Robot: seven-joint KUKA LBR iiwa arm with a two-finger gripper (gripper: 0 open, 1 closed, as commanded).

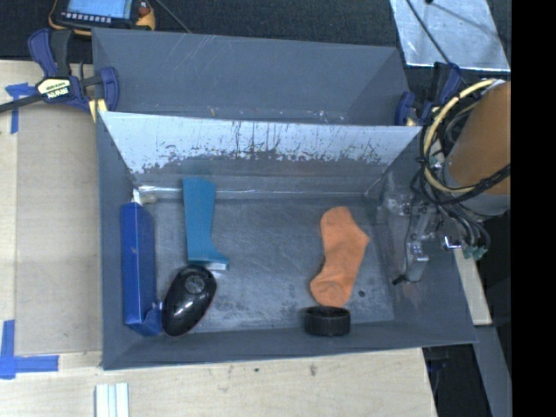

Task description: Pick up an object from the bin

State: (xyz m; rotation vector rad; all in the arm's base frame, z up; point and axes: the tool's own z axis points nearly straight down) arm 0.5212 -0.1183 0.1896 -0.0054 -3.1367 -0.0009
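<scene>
My gripper (pixel 408 272) hangs at the bin's right side, over the sloping right wall, its metal fingers pointing down. Nothing shows between them. Just to its left lies an orange sock-like soft thing (pixel 339 256), lengthwise on the bin floor. A small black round cap (pixel 327 321) rests below that orange thing, near the front wall and to the lower left of the gripper.
On the left of the bin lie a black computer mouse (pixel 188 299), a teal flat tool (pixel 201 222) standing lengthwise, and a long blue box (pixel 137 263) against the left wall. The arm with its cables and orange cover reaches in from the right.
</scene>
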